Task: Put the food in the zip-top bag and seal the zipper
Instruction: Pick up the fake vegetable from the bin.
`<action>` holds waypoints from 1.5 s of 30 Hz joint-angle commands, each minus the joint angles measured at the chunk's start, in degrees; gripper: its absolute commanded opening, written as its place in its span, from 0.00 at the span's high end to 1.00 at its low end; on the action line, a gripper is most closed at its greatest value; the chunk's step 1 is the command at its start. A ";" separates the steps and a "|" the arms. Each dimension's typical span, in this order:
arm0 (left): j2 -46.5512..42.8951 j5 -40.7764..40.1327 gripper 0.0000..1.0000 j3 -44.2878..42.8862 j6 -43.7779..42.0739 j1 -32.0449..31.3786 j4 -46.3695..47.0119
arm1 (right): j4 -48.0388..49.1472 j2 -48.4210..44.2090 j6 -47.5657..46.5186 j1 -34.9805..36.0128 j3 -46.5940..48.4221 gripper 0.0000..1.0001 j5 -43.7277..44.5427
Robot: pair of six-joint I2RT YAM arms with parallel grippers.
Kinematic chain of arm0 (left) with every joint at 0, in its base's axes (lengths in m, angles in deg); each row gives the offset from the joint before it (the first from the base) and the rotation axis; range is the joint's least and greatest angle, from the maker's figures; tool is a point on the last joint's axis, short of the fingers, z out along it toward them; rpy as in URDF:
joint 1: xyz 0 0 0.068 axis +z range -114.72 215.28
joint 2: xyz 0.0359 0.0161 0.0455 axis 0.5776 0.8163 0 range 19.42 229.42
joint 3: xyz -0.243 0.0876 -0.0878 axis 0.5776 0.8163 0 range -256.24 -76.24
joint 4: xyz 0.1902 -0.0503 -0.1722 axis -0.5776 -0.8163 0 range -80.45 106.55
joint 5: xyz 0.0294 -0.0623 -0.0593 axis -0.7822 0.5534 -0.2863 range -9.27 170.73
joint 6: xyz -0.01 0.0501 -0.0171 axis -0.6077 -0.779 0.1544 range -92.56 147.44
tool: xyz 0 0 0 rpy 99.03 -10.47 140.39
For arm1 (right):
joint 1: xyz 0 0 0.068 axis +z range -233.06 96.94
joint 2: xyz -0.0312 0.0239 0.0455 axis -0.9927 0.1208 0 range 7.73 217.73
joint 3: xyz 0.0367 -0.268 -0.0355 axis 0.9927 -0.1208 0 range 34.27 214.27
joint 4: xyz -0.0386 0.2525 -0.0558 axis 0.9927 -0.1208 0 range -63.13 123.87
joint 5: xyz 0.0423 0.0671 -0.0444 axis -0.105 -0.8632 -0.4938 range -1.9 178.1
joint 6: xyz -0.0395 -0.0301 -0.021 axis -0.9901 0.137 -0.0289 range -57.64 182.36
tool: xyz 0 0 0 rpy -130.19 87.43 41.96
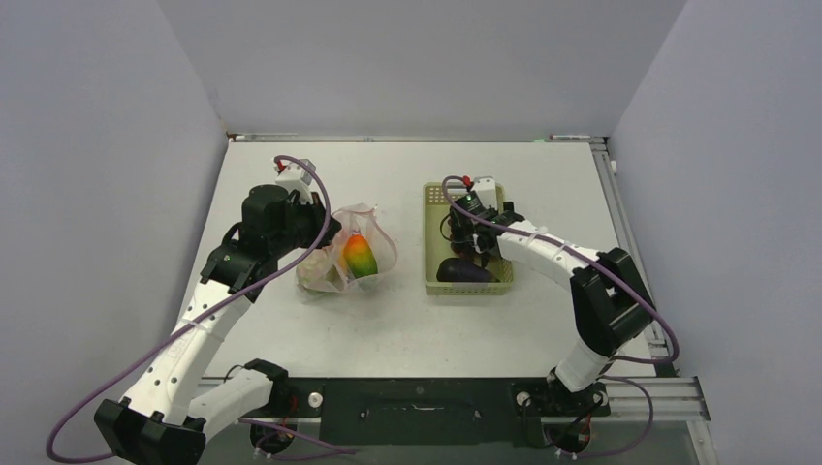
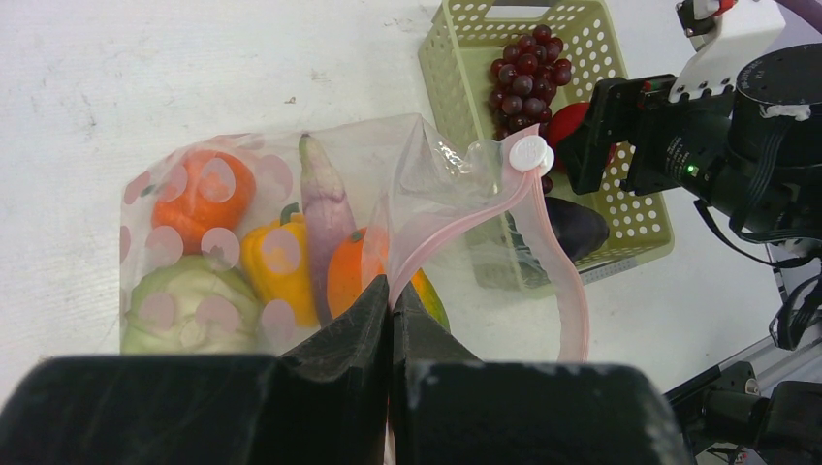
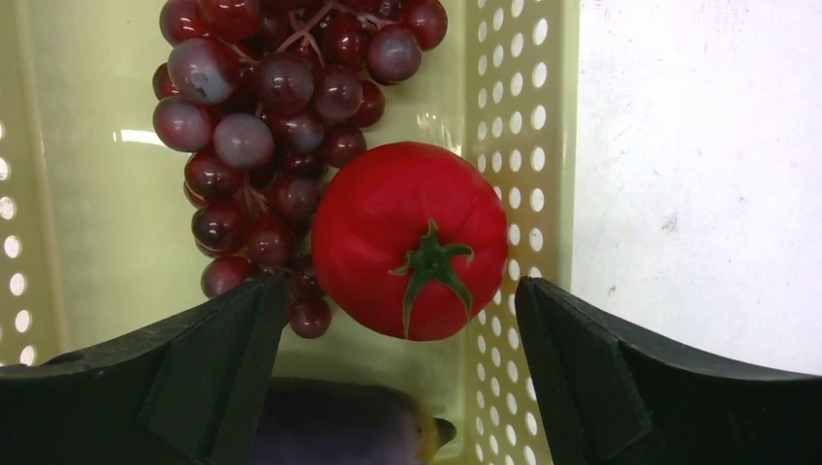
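Red tomato [image 3: 409,240] in basket [image 3: 543,97], R jaws wide

Basket [image 1: 427,242]: 1, pale green plastic, rectangular, perforated walls; stands flat on the table, right of centre in the top view, long side running away from the camera.
Table [image 1: 388,329]: 1, white, matt, faintly scuffed.
Walls [image 1: 407,58]: grey, plain, on 3 sides.
Aluminium rail [image 1: 621,208]: along the table's right edge.
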 commanded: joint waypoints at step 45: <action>-0.72 -0.08 1.00 -0.74 -0.86 -0.35 2.32 | 0.23 0.63 -2.75 1.51 4.38 0.68 4.87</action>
